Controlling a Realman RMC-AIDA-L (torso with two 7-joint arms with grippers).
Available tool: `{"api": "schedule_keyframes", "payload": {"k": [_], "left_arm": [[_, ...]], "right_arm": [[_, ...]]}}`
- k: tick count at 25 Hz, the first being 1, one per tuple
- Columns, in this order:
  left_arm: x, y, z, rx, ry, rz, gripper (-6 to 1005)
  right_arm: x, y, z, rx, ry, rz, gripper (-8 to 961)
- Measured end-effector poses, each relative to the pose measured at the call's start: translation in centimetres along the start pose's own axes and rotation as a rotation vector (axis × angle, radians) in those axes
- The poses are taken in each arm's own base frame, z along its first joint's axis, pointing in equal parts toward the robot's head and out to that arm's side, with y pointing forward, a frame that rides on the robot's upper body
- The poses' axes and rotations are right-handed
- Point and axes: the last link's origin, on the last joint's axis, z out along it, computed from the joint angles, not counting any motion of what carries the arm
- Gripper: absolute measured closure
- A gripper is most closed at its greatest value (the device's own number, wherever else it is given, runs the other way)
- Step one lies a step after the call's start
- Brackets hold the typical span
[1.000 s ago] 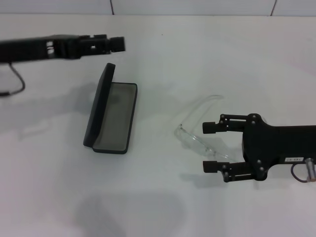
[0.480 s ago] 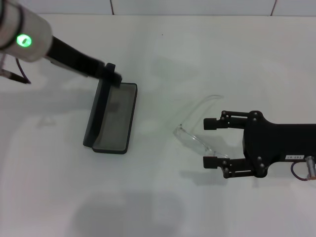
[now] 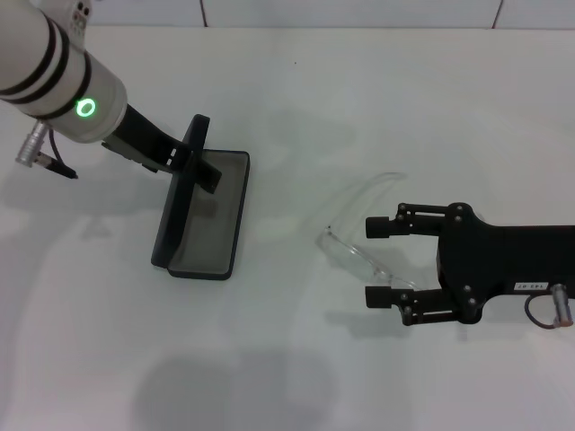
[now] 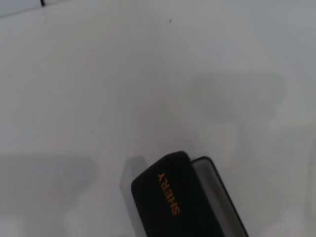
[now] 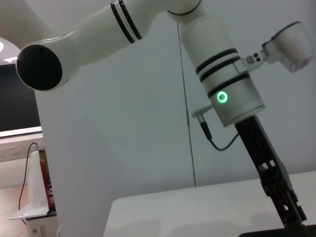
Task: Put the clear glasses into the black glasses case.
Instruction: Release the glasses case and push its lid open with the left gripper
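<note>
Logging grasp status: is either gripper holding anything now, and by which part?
Right gripper holds nothing: its open jaws are above the clear glasses on the table. Left gripper sits at the black glasses case lid; grip unclear.

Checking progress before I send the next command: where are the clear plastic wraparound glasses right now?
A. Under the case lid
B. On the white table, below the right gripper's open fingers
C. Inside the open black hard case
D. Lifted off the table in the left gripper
B: in the head view the clear plastic wraparound glasses lie on the white table, with the right gripper open above their end, apart from the open black hard case.
</note>
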Motion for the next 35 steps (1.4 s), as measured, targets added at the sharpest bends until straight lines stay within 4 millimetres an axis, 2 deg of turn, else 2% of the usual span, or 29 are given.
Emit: {"api": "schedule_keyframes", "payload": {"k": [8, 19, 21, 26, 35], "left_arm": [[0.1, -0.2, 1.4, -0.004, -0.028, -0.012, 139], [0.5, 0.0, 1.3, 0.001, -0.019, 0.021, 142], [0.5, 0.1, 1.3, 0.002, -0.019, 0.026, 353], [0.9, 0.2, 1.0, 0.005, -0.006, 0.037, 562], [1.2, 0.2, 0.9, 0.020, -0.003, 0.069, 724]], "right_arm": [[0.1, 0.0, 0.0, 0.003, 0.004, 0.000, 206], [0.2, -0.2, 0.0, 0.016, 0.012, 0.000, 205], [0.2, -0.3, 0.0, 0.019, 0.014, 0.000, 205], [0.3, -0.5, 0.0, 0.031, 0.020, 0.000, 206], [0.3, -0.6, 0.0, 0.038, 0.024, -0.003, 206]]}}
